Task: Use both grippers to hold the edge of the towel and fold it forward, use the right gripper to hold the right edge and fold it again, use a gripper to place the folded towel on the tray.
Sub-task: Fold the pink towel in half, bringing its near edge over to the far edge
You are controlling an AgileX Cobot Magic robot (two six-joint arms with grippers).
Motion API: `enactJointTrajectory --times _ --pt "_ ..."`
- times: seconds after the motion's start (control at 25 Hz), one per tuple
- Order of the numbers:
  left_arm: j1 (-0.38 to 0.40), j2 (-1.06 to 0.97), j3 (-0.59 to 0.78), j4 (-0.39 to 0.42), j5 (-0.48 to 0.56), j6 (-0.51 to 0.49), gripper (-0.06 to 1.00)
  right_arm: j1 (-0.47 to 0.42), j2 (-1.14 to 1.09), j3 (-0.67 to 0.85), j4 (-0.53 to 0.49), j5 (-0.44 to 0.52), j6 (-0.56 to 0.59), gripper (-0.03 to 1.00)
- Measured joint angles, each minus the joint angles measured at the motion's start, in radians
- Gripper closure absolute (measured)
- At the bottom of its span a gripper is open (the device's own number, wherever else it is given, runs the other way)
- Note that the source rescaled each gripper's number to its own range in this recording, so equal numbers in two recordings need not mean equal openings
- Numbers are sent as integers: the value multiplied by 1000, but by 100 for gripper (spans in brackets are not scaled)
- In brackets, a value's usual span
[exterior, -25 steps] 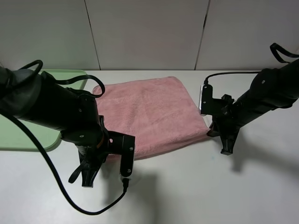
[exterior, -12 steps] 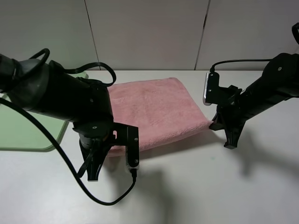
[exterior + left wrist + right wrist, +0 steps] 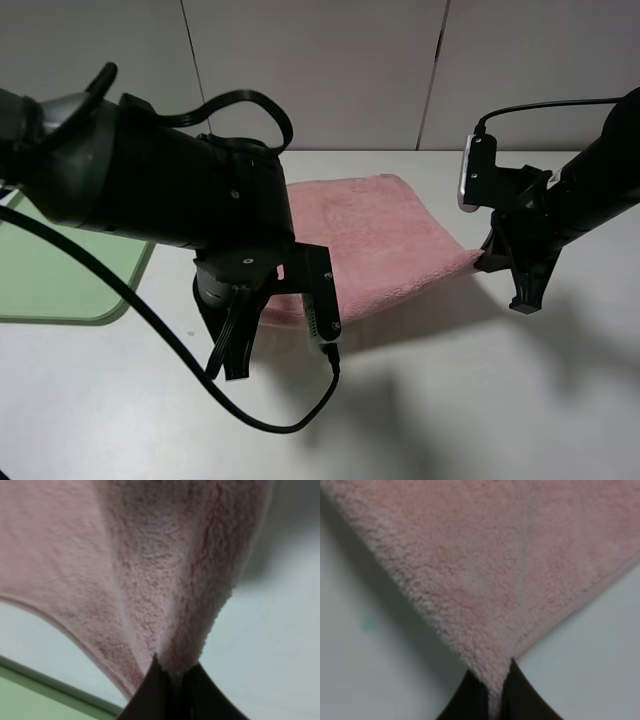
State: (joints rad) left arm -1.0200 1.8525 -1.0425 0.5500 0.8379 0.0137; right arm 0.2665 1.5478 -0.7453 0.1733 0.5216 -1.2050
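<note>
Looking down from the high camera, a white table [image 3: 450, 400] was seen with a pink fluffy towel [image 3: 380, 240] spread across its middle, toward the far edge. The towel's near edge was held up off the table, with a dark shadow [image 3: 420, 320] cast beneath it, while the far part rested on the surface.

The near left corner was clamped by the left gripper [image 3: 235, 362]. Much of that side of the cloth was hidden by the bulky black left arm [image 3: 150, 190].

The near right corner was pinched by the right gripper [image 3: 522, 295], carried on the right arm [image 3: 600, 180], which bore a small grey-white box [image 3: 467, 182] near the wrist.

In the left wrist view, the two dark jaws were seen pressed together on a bunched fold of pink pile. In the right wrist view, the jaws were likewise pressed together on a pointed corner of the towel, with the thin hem [image 3: 570, 612] running away from them.

A pale green tray [image 3: 60, 290] lay at the table's left edge, partly covered by the left arm and apart from the towel.
</note>
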Motion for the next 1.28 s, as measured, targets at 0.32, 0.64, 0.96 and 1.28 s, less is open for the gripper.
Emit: enactJointTrajectory --times 0.32,0.64,0.96,1.28 --pt "-12 -171 -6 -51 11 -75 94 0 -138 0 -40 113 45 97" --pt "-13 -233 -7 -138 40 -79 94 0 -236 0 -86 206 117 97" --pt "-72 -233 -7 -154 54 -86 94 0 -254 0 -106 273 166 97" --pt "-104 -233 -7 -154 93 -135 94 0 -276 0 -114 328 193 97"
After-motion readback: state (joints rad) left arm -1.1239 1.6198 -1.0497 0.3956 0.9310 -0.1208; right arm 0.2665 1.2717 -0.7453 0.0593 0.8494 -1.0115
